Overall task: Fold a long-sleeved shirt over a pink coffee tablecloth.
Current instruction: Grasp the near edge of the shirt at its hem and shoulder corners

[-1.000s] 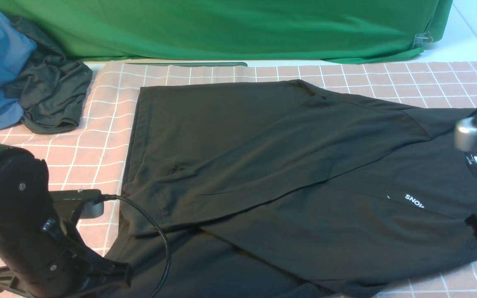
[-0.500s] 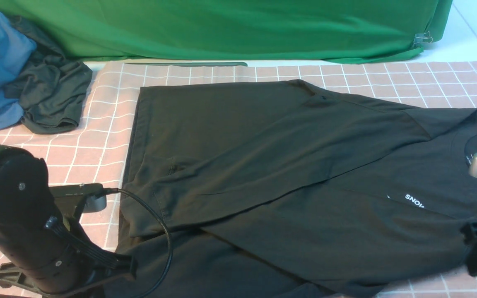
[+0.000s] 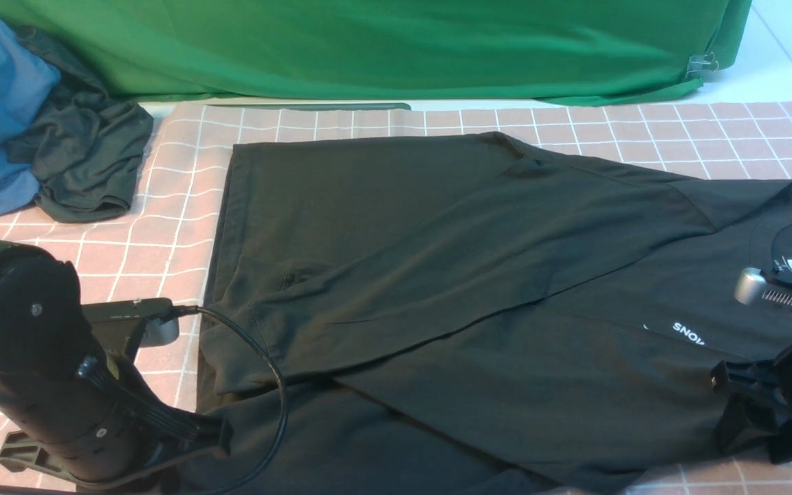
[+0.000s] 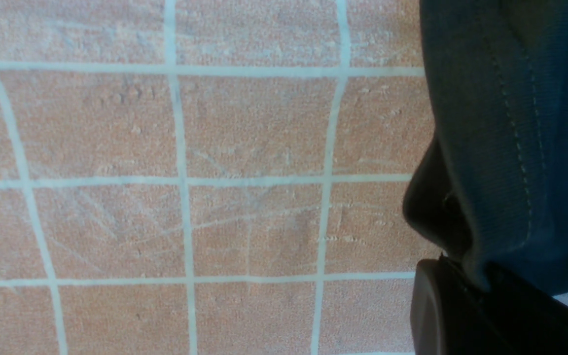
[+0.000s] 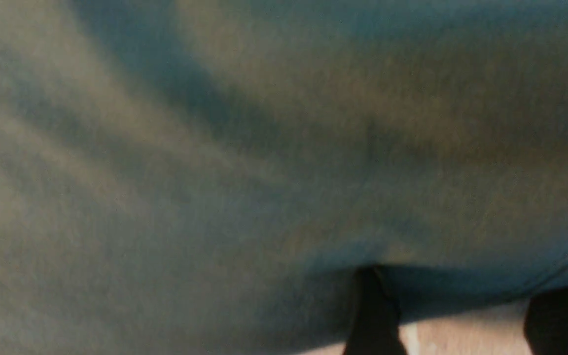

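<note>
Both ends of the shirt (image 3: 437, 275), flat on the pink cloth (image 3: 176, 206), are attended in the front view: left gripper (image 3: 207, 440), right gripper (image 3: 736, 405). Left wrist: hem (image 4: 491, 148) over one finger (image 4: 442, 315), cannot tell if clamped; it could slip. Right wrist: fingers (image 5: 372, 320) apart, may snag extra layers.

Ahead of left gripper (image 3: 214, 436) jaws, pink coffee tablecloth (image 4: 165, 172) lies bare. Long-sleeved shirt (image 4: 501, 123) hem crowds one side.

Left wrist view | I see pink tablecloth (image 4: 165, 162), white grid, across most of it | shirt (image 4: 506, 123) hem lifted clear, gripped in my left claw (image 4: 466, 315)
</note>
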